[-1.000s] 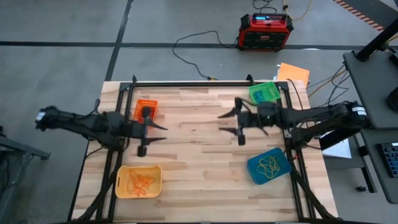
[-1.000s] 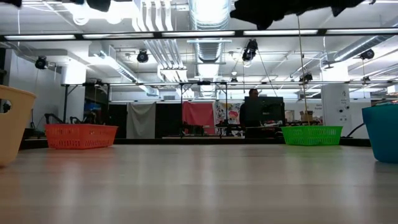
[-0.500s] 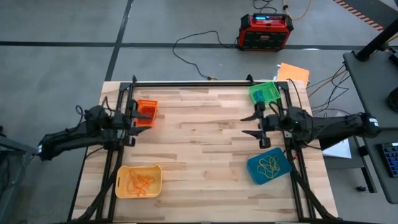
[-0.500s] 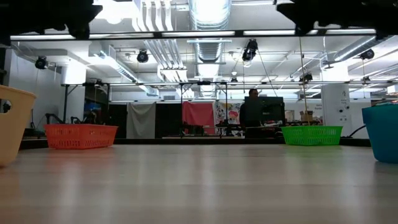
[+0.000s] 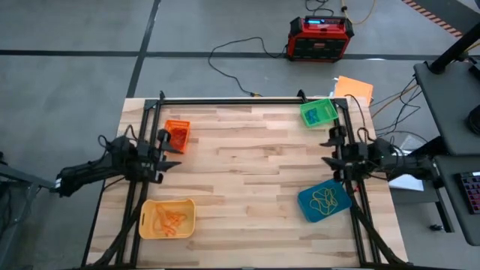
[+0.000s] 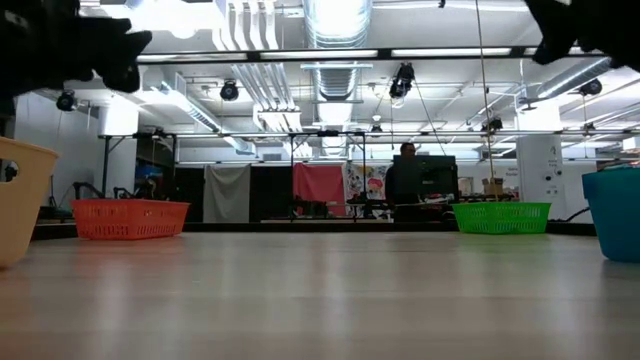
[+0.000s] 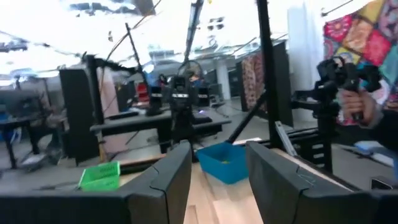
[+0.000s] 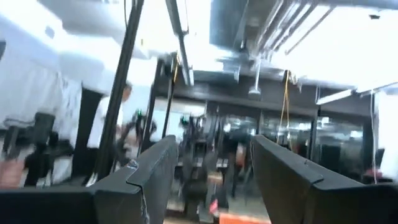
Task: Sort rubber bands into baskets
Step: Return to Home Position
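Note:
Four baskets stand on the wooden table: orange (image 5: pixel 177 135) at far left, green (image 5: pixel 319 112) at far right, blue (image 5: pixel 324 199) at near right, yellow (image 5: pixel 167 217) at near left. Orange rubber bands (image 5: pixel 171 218) lie in the yellow basket and yellow ones (image 5: pixel 325 198) in the blue basket. My left gripper (image 5: pixel 166 152) hovers open and empty at the left edge, just near of the orange basket. My right gripper (image 5: pixel 330 148) hovers open and empty at the right edge, between the green and blue baskets. The left wrist view looks between its fingers at the blue basket (image 7: pixel 225 163).
Black frame rails (image 5: pixel 247 100) run along the table's far and side edges. A red-black box (image 5: pixel 320 37) with cables sits on the floor beyond the far edge. An orange sheet (image 5: pixel 354 88) lies past the green basket. A person's hand (image 7: pixel 360 106) shows beyond the table.
Both arms have drawn back from the table's middle and the left one has sunk. My left gripper has gone toward the left edge, my right gripper toward the right edge, and each has tipped its fingers upward. Both have stayed open and empty. The baskets have not moved.

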